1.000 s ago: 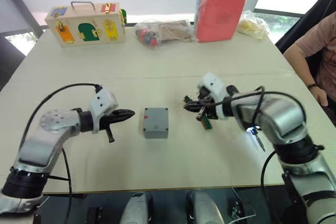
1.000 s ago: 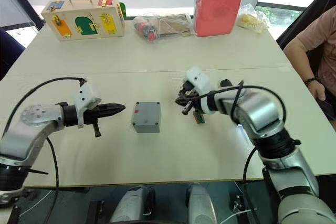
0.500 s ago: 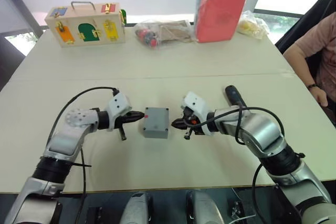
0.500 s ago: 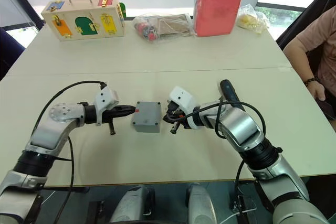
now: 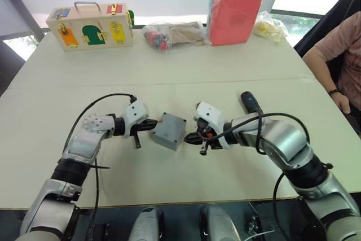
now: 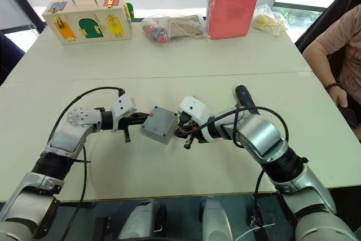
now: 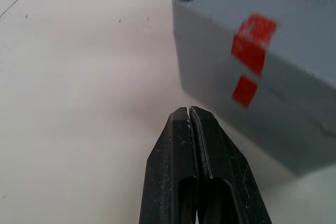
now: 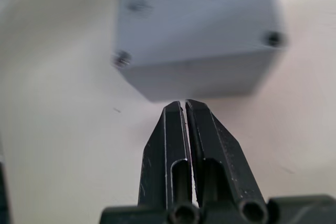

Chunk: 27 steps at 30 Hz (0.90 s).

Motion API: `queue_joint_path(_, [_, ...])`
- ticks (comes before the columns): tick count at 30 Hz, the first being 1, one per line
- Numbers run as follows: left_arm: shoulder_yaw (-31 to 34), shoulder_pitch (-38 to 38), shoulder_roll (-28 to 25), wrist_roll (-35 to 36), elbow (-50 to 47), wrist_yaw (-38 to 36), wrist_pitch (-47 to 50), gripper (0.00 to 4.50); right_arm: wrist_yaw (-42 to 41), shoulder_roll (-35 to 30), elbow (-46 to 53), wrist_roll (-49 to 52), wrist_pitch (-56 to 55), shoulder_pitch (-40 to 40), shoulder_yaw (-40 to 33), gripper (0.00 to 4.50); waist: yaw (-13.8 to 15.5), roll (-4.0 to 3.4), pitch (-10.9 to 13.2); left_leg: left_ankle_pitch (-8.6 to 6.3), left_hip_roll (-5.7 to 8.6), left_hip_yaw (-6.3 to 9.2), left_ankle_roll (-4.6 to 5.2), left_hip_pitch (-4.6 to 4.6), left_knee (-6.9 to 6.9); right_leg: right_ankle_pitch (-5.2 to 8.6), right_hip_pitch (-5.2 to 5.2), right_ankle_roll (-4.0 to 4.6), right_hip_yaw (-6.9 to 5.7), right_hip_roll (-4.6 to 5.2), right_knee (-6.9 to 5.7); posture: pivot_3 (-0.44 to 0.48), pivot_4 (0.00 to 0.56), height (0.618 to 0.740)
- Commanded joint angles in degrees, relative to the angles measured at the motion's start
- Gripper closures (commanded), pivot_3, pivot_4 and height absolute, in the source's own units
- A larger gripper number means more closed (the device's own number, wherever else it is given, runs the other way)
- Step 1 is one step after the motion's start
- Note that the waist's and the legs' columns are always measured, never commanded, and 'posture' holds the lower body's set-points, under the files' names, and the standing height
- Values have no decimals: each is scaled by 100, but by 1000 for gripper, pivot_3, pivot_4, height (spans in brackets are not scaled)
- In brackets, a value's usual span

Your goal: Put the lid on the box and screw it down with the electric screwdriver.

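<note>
Lidded box (image 5: 169,131) sits skewed mid-table between left gripper (image 5: 153,122) and right gripper (image 5: 190,136), both pinched closed and empty; it looks light, rigid and slick, so brace opposite side walls, not the lid (image 6: 160,121)

The right gripper (image 8: 185,103) had its two black fingers pressed together, tips pointing at the near side wall of the small square grey plastic box (image 8: 195,35). The tips sat just short of that wall, close to its lower edge. The box's flat grey plastic lid (image 8: 194,11) showed dark screw holes at its corners. The box rested on the pale table (image 8: 58,129).
</note>
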<state>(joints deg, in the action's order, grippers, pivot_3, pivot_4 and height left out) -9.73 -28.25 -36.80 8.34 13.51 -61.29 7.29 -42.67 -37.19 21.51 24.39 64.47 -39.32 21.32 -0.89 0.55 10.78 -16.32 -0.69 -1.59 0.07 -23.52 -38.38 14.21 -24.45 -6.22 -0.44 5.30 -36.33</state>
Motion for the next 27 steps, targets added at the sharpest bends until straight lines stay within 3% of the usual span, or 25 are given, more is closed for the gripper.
queue_joint_path(1, [303,300,-356,259,-677,-267,139,4500,51,-6,-286,-230,-442,-294,-324,4418,3,0,0,0,-1,0,0,1,0,0,0,0,0,0,0,0,150,730])
queue_joint_path(6, [458,1011,-838,742,-1850,-654,720,4500,52,308,-1163,-580,-1235,-467,-288,4418,5,0,0,0,-4,-3,0,0,1,0,-1,0,2,0,1,0,150,730])
queue_joint_path(11, [395,1254,-853,888,-2409,-592,1095,4500,-61,736,-1824,-918,-1979,-497,-57,4418,24,4,-2,1,-1,-3,-1,0,-1,0,0,0,2,5,-4,0,150,730])
queue_joint_path(20, [172,990,-483,575,-2229,-196,1020,4500,-371,1103,-2205,-1238,-2304,-473,150,4418,11,4,-2,1,1,-3,-2,1,-2,0,1,0,1,2,-6,0,150,730])
queue_joint_path(27, [220,686,-459,400,-1786,-153,810,4500,-673,984,-1567,-1047,-1867,-200,123,4418,22,4,-2,2,1,-3,-3,2,-2,0,0,0,0,1,-8,0,150,730])
